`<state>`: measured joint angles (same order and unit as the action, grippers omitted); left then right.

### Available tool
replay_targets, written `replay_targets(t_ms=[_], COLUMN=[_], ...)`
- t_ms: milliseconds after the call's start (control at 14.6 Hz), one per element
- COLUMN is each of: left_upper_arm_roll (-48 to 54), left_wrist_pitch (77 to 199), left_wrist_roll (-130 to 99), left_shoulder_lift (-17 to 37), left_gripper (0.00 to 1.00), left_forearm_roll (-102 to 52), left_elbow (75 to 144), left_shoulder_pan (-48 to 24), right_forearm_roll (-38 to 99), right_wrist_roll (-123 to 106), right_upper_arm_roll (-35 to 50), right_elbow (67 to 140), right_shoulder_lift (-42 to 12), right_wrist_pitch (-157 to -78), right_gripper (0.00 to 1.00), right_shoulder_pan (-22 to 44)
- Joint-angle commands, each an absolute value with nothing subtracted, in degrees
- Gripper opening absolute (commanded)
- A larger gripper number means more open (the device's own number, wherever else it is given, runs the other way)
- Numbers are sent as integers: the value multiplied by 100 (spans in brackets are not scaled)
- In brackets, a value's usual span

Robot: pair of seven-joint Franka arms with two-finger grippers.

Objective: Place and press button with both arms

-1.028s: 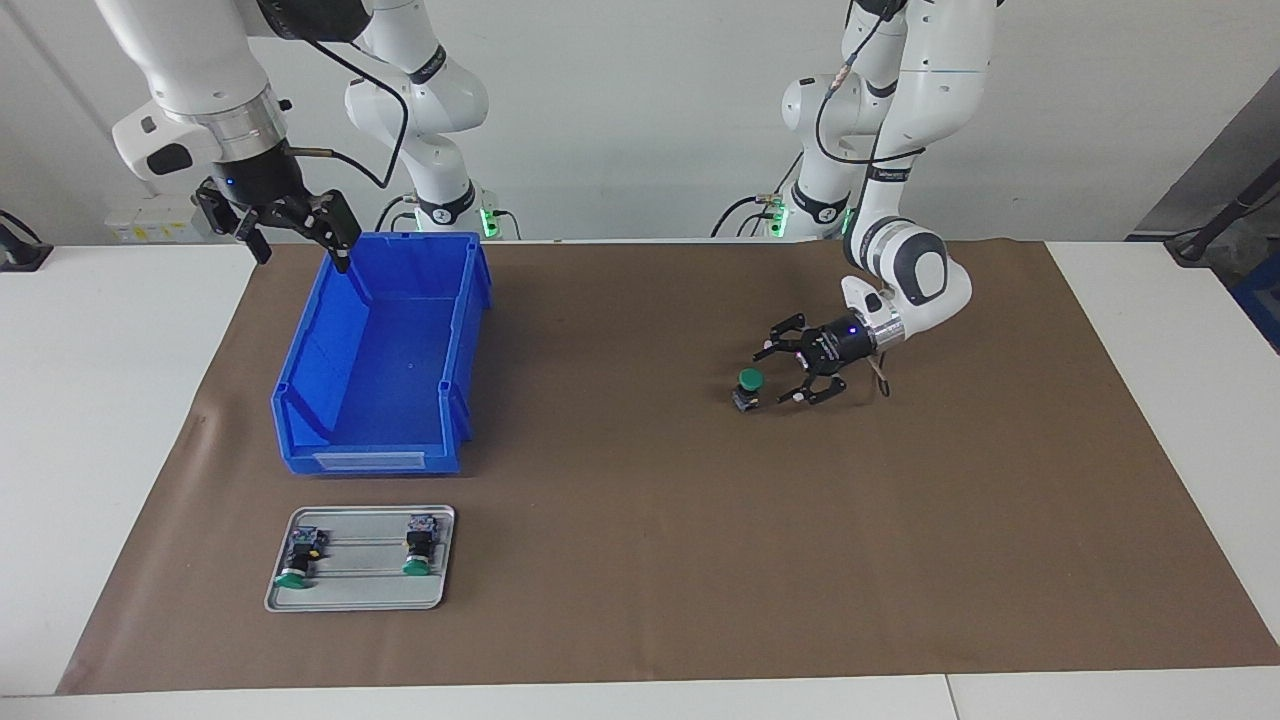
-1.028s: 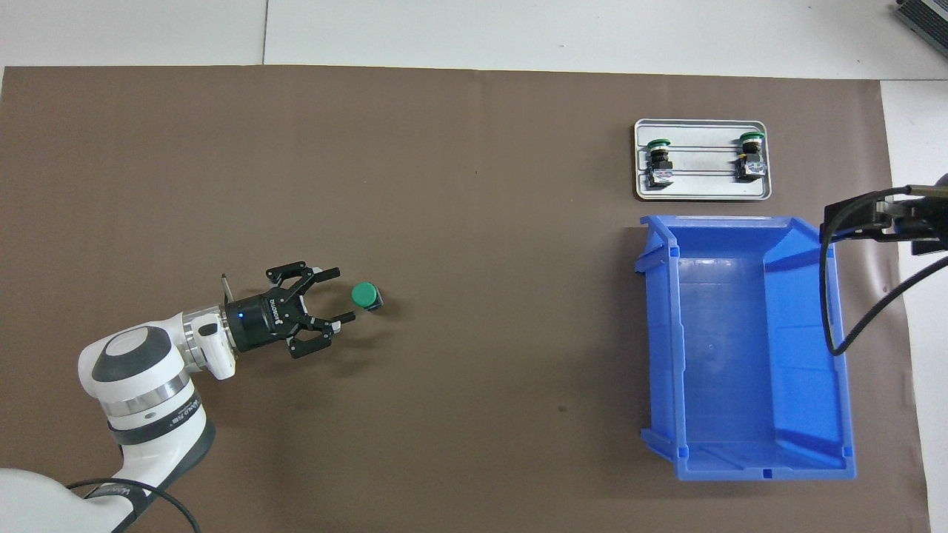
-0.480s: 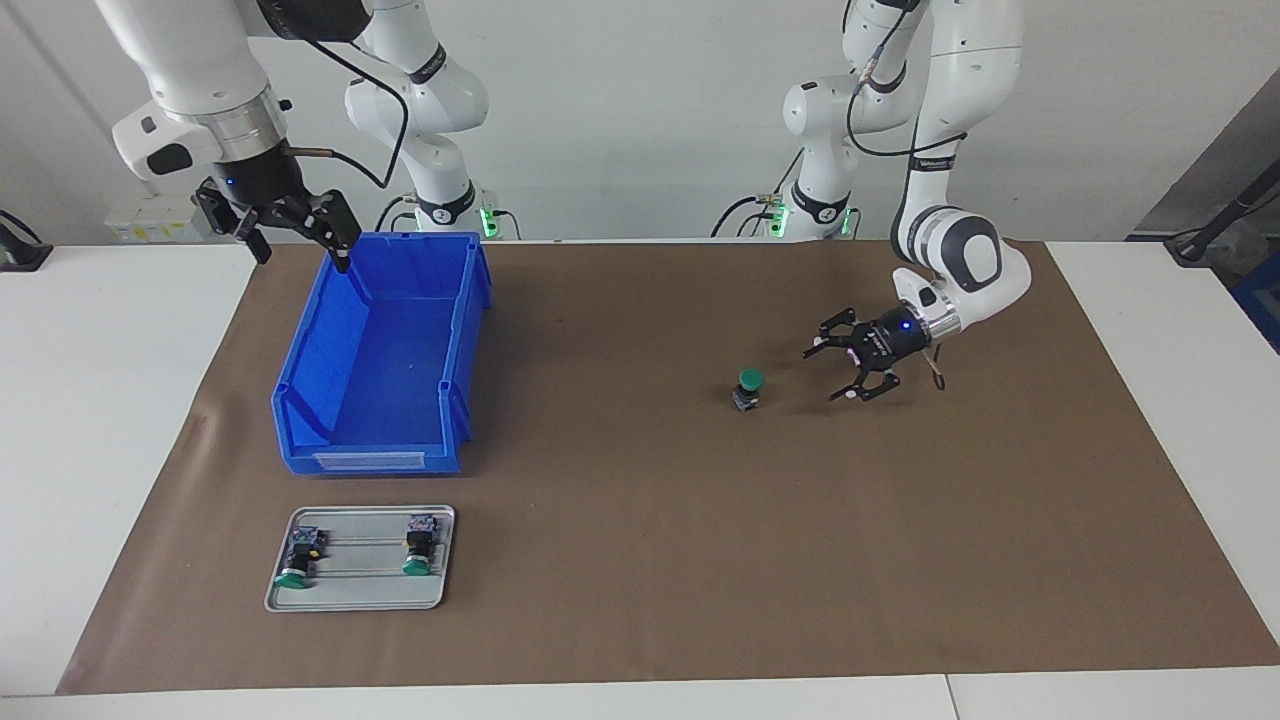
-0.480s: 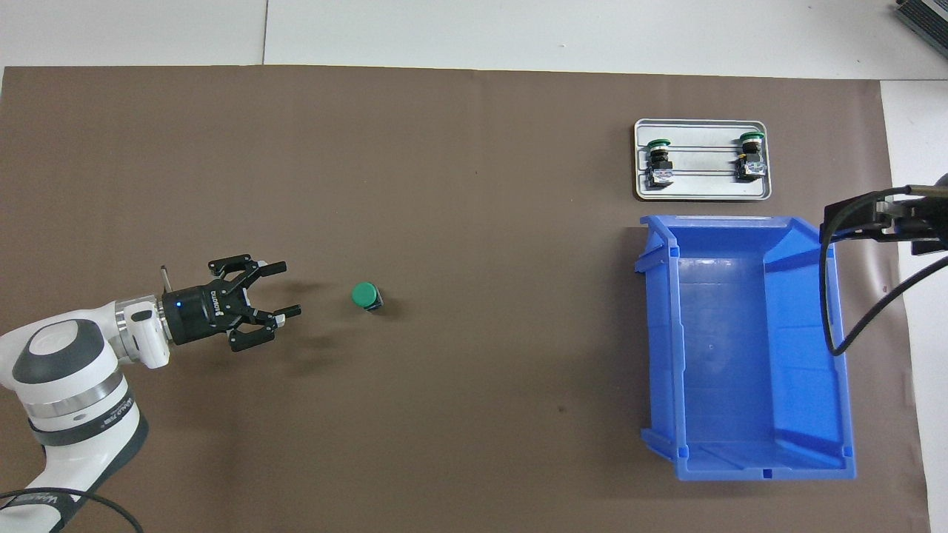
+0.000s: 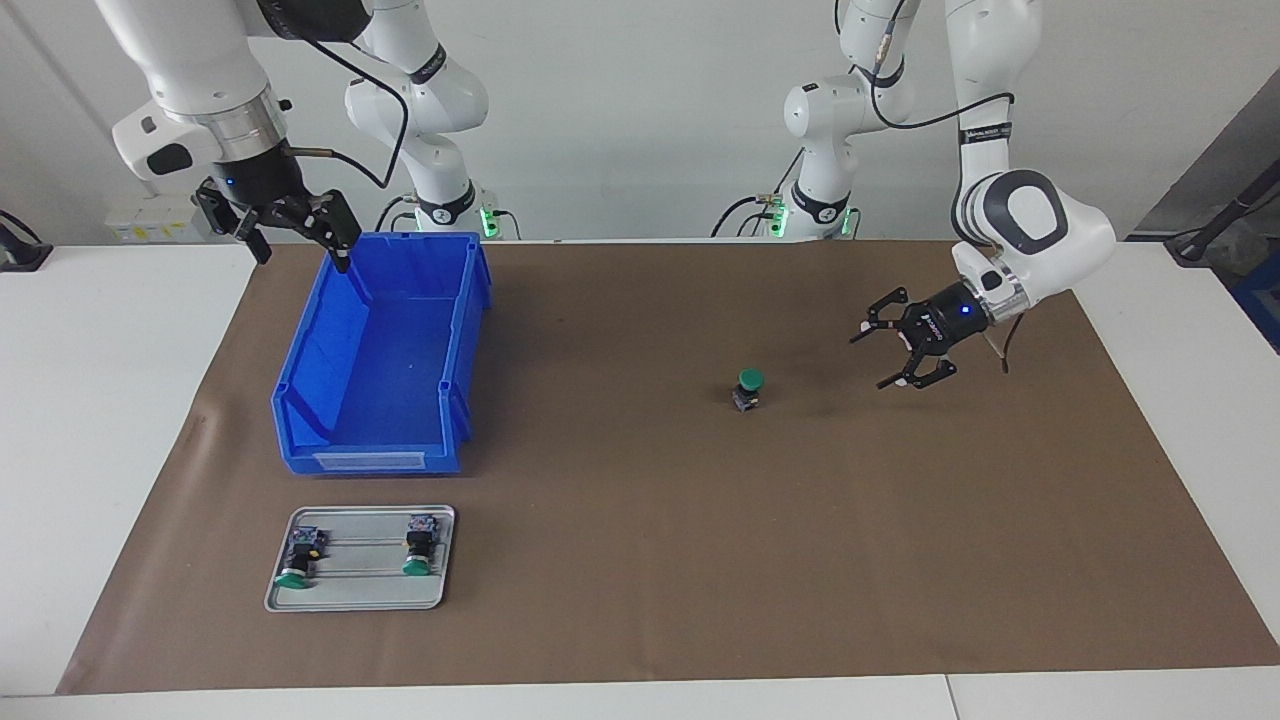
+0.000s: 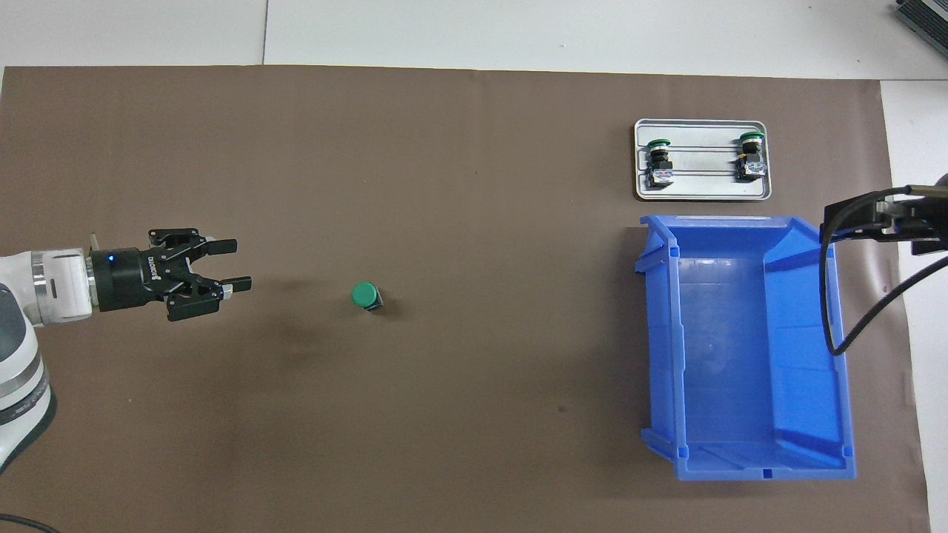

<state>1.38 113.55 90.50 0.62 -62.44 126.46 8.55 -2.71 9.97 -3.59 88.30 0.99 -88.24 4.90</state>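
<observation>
Brown paper mat [image 5: 640, 560] is laid over the white table [image 5: 100, 450] and covers most of the work area.

Arms: two white jointed units are mounted at the robots' end. The left arm [image 5: 1010, 200] is extended low over the mat toward its own end of the table; the right arm [image 5: 190, 70] is held raised above the bin's corner, at the bin end nearest the tray.

Blue plastic bin [image 5: 385, 350] is set on the mat toward the right arm's end; interior is seen empty, approx. rectangular, open-topped.

Metal tray [image 5: 360, 592] is placed just beside the bin, farther from the robots. Two spare buttons [image 6: 658, 157] are laid on it, on their sides, well apart from each other, green caps pointed away from the robots.

Left gripper [image 5: 890, 355] is suspended above bare mat, pointed sideways toward the button; fingers are spread apart, nothing is held. In the overhead view the same gripper [image 6: 229, 263] is seen well apart from the button.

Right gripper [image 5: 300, 245] is positioned over the bin's rim; fingers are apart, nothing between them.

The button [image 5: 747, 388] is stood upright on the mat, green cap up, approx. mid-table, between the bin and the left gripper, nearer the latter. No contact w/ either gripper. In the overhead view, the cap [image 6: 364, 295] is seen from above as a green disc.
</observation>
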Motion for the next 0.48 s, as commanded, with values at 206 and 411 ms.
replay_targets(t_ms=[206, 411], left_upper_arm_roll=[167, 237], left_wrist_pitch=[11276, 11224], left_wrist_roll=[7209, 6253], left_shoulder_lift=[-193, -272], left_gripper=[44, 7], left_forearm_roll=[-5038, -4414], left_elbow=[12156, 11884], left_shoulder_pan=[791, 756], right_forearm_roll=[-123, -123], right_wrist_roll=[1055, 1046], right_upper_arm_roll=[-343, -343], right_elbow=[8991, 8991], right_shoulder_lift=[237, 237], right_wrist_pitch=[-8895, -8895], right_gripper=[100, 100], right_shoulder_pan=[457, 457])
